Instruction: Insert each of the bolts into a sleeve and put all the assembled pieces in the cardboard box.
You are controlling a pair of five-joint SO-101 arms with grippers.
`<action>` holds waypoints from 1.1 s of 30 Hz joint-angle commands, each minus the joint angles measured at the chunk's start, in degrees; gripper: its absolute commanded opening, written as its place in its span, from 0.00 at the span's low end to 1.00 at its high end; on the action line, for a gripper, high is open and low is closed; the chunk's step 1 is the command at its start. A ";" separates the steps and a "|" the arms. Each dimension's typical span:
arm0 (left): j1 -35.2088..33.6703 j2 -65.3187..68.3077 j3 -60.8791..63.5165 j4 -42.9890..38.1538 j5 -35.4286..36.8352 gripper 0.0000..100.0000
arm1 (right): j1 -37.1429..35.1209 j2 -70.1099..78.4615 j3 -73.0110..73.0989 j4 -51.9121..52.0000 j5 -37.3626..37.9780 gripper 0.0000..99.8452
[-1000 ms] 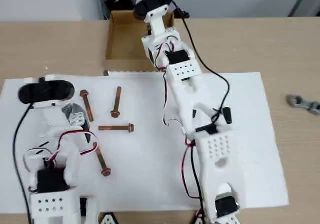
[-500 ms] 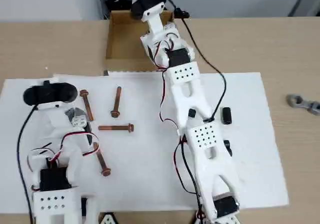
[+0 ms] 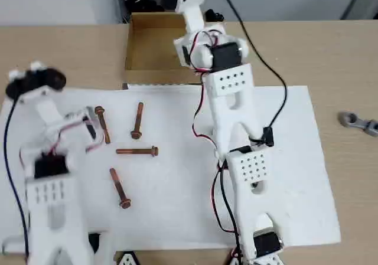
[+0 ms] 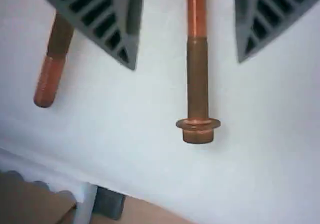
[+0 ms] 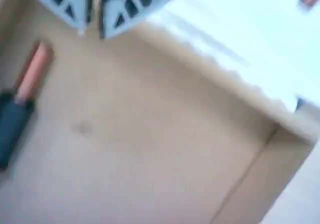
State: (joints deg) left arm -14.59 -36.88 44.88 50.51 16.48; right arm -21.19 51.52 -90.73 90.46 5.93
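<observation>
Several copper bolts lie on the white sheet [image 3: 177, 182]. My left gripper [image 4: 186, 62] is open and straddles the leftmost bolt [image 4: 198, 89] [image 3: 101, 123], one finger [image 4: 107, 19] on each side, without touching it. A second bolt [image 4: 51, 69] [image 3: 137, 120] lies just beside it. The cardboard box [image 3: 144, 46] stands at the far edge. My right arm [image 3: 227, 82] stretches over it. Inside the box lies a bolt in a black sleeve [image 5: 17, 104], and my right gripper [image 5: 95, 14] hangs above the box floor, shut and holding nothing.
Two more bolts [image 3: 137, 151] [image 3: 120, 188] lie in the middle of the sheet. A black sleeve [image 3: 269, 136] peeks out beside the right arm. A metal tool [image 3: 357, 122] rests on the bare table at far right.
The left arm swung left and set its open gripper around the leftmost bolt. The right arm shifted farther back over the box.
</observation>
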 commanded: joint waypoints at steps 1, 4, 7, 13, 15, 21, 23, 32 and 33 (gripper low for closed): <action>3.60 15.30 -12.44 2.55 0.09 0.13 | 0.66 -8.31 -5.45 6.73 -0.79 0.00; 7.56 24.00 -19.30 5.80 0.26 0.13 | 3.03 -13.49 -5.54 6.73 -0.79 0.00; 9.05 26.90 -22.99 7.12 0.18 0.13 | 4.18 -20.88 -3.69 7.25 -0.79 0.00; 9.14 27.43 -24.48 8.62 -6.07 0.13 | 9.45 -39.08 26.37 6.99 -0.70 0.00; 9.14 27.52 -24.22 9.85 -6.77 0.13 | 9.89 -47.60 40.62 6.64 -0.62 0.00; 10.55 27.16 -24.22 17.05 -8.00 0.13 | 10.15 -72.66 74.02 3.82 -0.62 0.00; 11.87 27.08 -24.13 20.57 -8.00 0.13 | 10.24 -79.16 81.67 3.03 -0.62 0.00; 13.71 24.53 -23.43 32.18 -11.43 0.12 | 16.31 -92.26 102.59 -1.27 0.53 0.00; 13.98 22.59 -22.64 31.56 -12.84 0.12 | 16.40 -93.14 103.74 -1.80 1.32 0.00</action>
State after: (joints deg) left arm -1.32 -9.19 22.90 81.89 6.55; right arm -5.80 -38.33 10.81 90.73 5.93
